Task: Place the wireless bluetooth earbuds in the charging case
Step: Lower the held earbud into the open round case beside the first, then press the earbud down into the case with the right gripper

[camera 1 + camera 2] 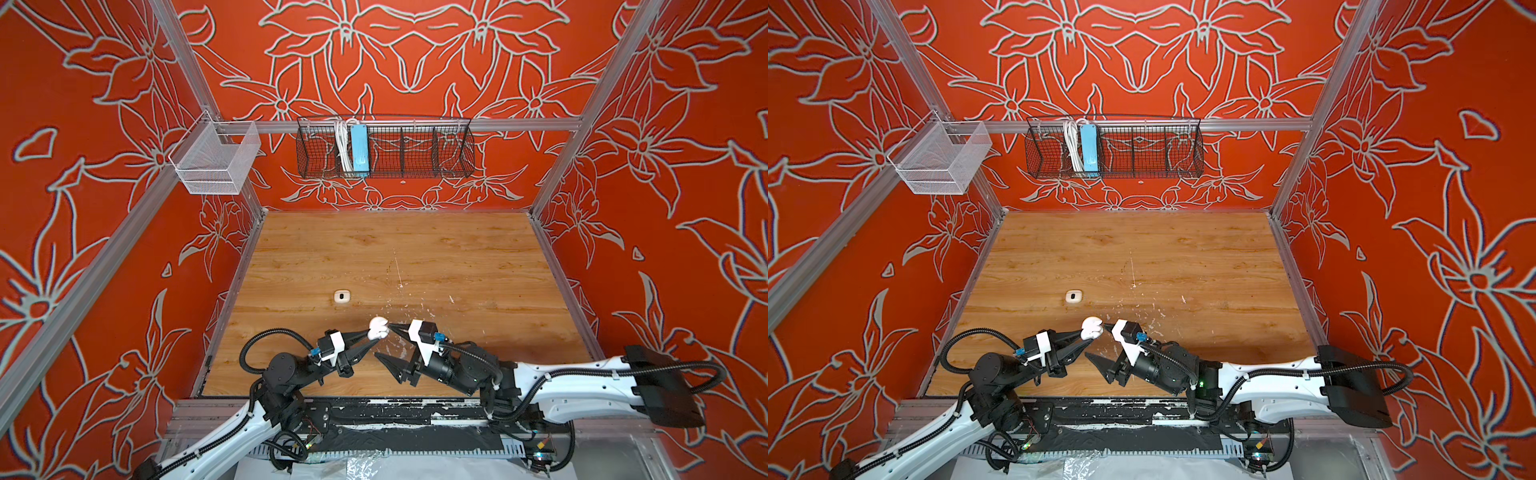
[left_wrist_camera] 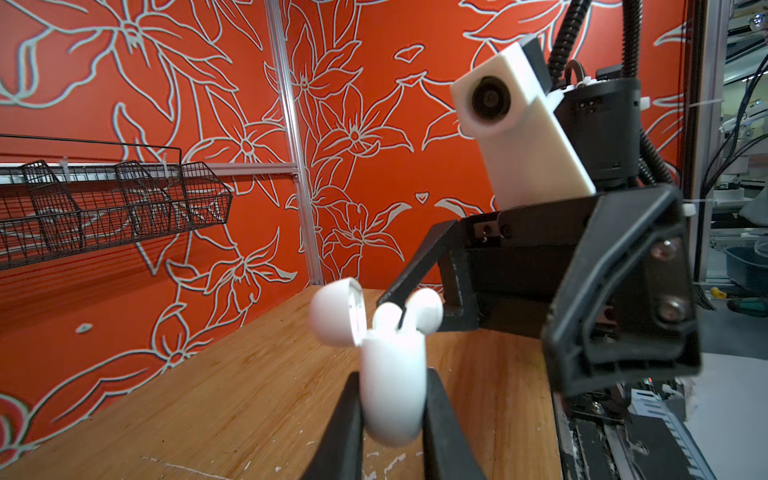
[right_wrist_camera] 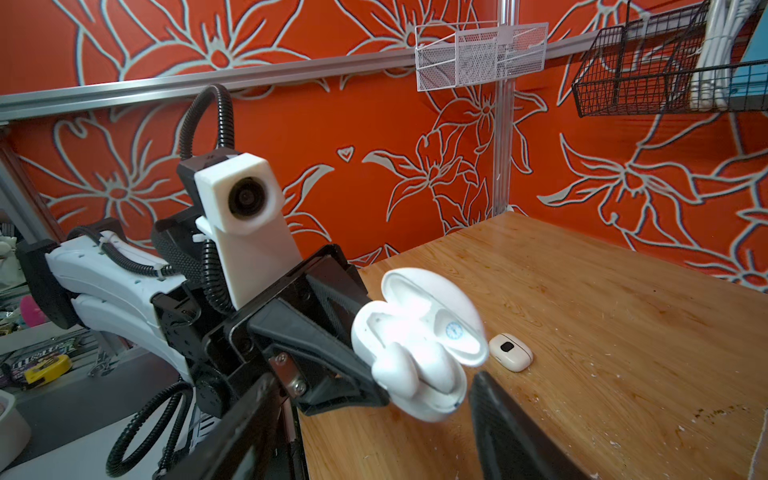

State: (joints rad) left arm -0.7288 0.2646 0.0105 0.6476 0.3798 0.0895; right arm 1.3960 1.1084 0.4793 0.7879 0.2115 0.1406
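No fully legible text, round blue printed emblem inside the lid of the charging case, characters too small to read, pale block lettering on a dark packet in the right wrist view, blurred beyond reading

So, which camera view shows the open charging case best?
The right wrist view: the charging case fills the centre, lid open, inside visible. The left wrist view shows it side-on, held in the left claw. In both top views it is only a small white blob.
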